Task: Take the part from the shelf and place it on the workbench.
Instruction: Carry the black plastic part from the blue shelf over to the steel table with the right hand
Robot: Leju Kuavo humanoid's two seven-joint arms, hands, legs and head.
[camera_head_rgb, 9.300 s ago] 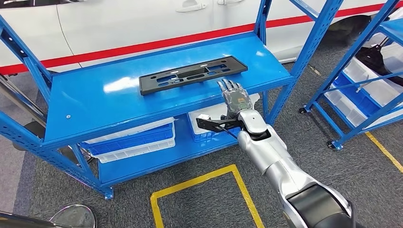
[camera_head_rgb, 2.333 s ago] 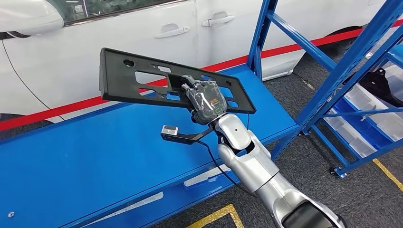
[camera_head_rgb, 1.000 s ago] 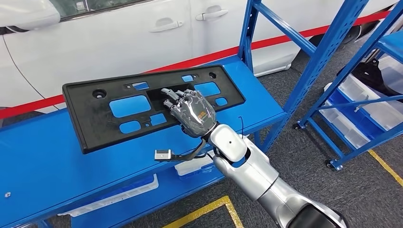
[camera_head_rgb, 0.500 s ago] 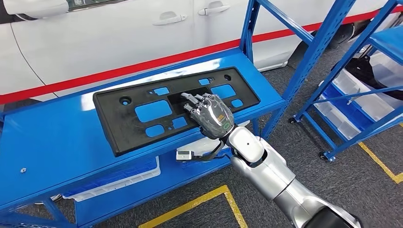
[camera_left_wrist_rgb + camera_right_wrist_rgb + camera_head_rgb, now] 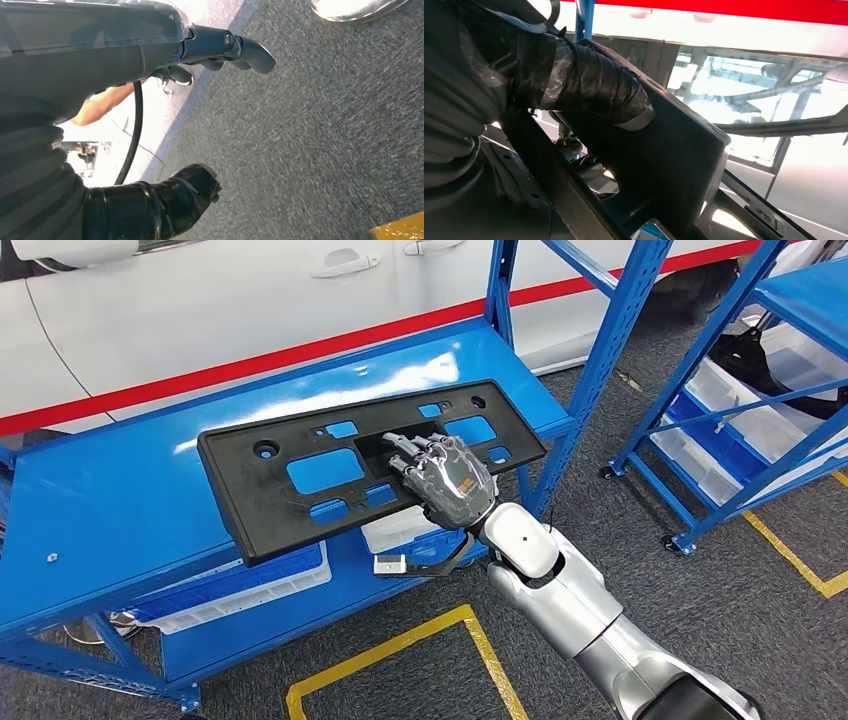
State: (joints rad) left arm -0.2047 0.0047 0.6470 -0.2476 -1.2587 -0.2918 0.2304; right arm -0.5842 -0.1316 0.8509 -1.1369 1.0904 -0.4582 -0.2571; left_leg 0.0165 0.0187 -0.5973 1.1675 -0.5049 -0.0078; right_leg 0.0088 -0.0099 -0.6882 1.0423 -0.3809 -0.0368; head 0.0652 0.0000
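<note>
- Head view had the right hand [image 5: 447, 478] wrapped onto the black part [image 5: 300, 475] near its middle, fingers pressed into the central cut-out, so it was grasping the part off-centre toward the 3 o'clock end
- The part was tilted and held clear above the blue shelf [image 5: 110, 500], its long 9 o'clock end hanging out well away from the hand
- Risk one, as a judgement: that long unsupported end could lever the part round in the fingers, since the hold was a clamp on both faces but off-centre
- Risk two: the blue upright [image 5: 600, 360] stood just at 2 o'clock of the part's near corner; a swing that way could clip the corner and knock the part loose
- Right wrist view showed the thumb [image 5: 594, 82] pressed against the dark part [image 5: 664, 165], and how far the fingers reached could not be told
- Left wrist view showed the left hand [image 5: 220, 47] hanging over grey carpet [image 5: 325, 130] with nothing in it, fingers curled loosely; clenched or released could not be told
- A white car [image 5: 200, 310] sat behind the shelf at 12 o'clock, so a wide turn with the long end leading could scrape it
</note>
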